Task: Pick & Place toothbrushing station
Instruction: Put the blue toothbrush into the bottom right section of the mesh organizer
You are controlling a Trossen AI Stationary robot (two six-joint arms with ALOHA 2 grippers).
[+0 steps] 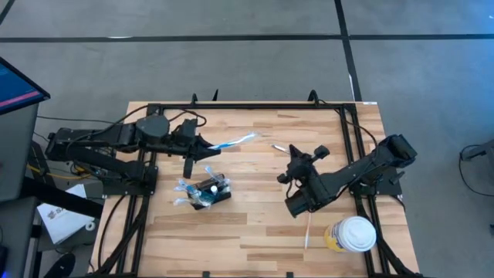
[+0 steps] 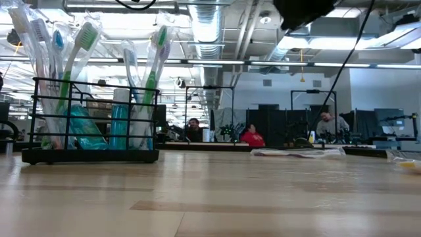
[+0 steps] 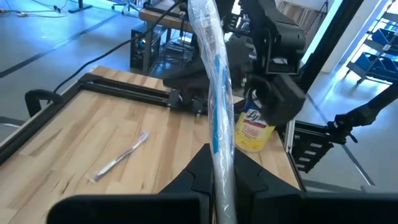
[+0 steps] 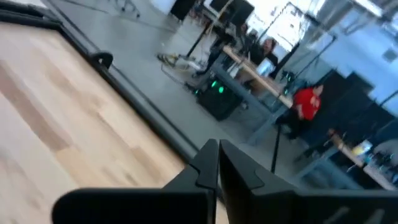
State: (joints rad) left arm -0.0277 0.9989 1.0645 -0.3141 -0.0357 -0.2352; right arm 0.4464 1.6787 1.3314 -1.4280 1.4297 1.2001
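Now, line by line:

Station: the black mesh station (image 1: 210, 192) sits left of centre on the table (image 1: 255, 232) in the high view, already stuffed with wrapped toothbrushes; in the low view it stands upright at the left of the frame (image 2: 90, 118), brushes poking above its rim.

Left hand: the left hand (image 1: 202, 145) hangs in the upper left part of the table, just above the station in the frame, clamped on a wrapped brush (image 1: 234, 141) that sticks out toward the centre. The left wrist view shows that brush (image 3: 214, 106) pinched between the two fingers.

Right hand: the right hand (image 1: 289, 164) is right of centre, its fingers pressed together on nothing; the right wrist view shows the closed tips (image 4: 217, 165) with only bare table and room past them.

Loose brushes: one lies near the top centre of the table (image 1: 279, 147), another (image 1: 308, 230) at lower right beside the cup (image 1: 351, 235).

Step in hand: by my reading, handing the held brush over to the right hand.

Next move calls for: opening the right hand and bringing it to the brush's free end to take it, while the left hand holds still.

Risk: the crowded station may deflect the brush or get nudged.
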